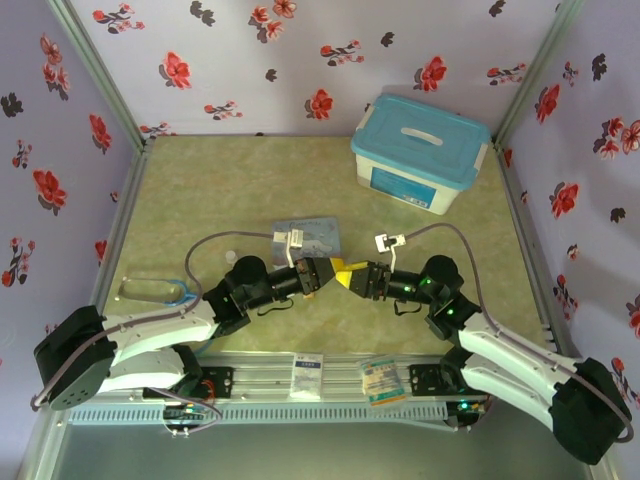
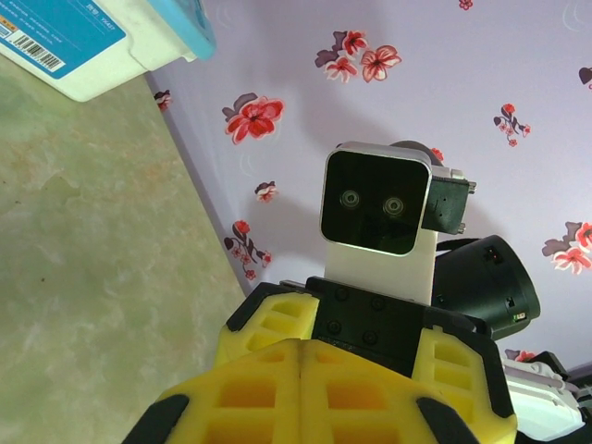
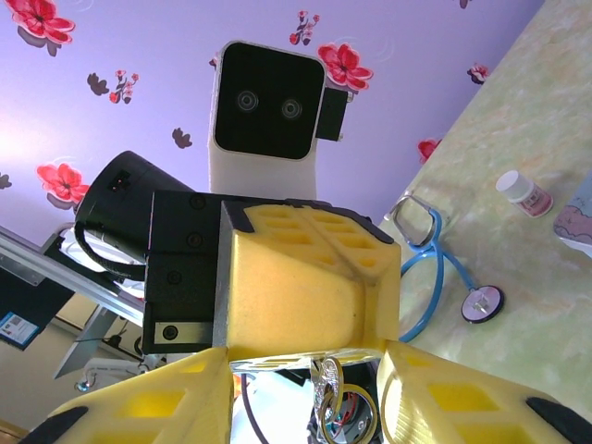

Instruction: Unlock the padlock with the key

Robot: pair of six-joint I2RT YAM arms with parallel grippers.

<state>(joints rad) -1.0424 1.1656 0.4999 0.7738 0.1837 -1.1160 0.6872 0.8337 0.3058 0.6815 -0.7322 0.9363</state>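
My two grippers meet tip to tip over the middle of the table. The left gripper is shut, its yellow fingers pressed flat together. From their tip hangs the key, a small silvery head on a split ring, its blade hidden in the grip. The right gripper is open, and its fingers stand on either side of the left fingertips, clear of the key. The padlock is hidden.
A blue-lidded white box stands at the back right. A cartoon-printed tin lies just behind the grippers. A blue stethoscope and a small white bottle lie at the left. Two packets rest on the front rail.
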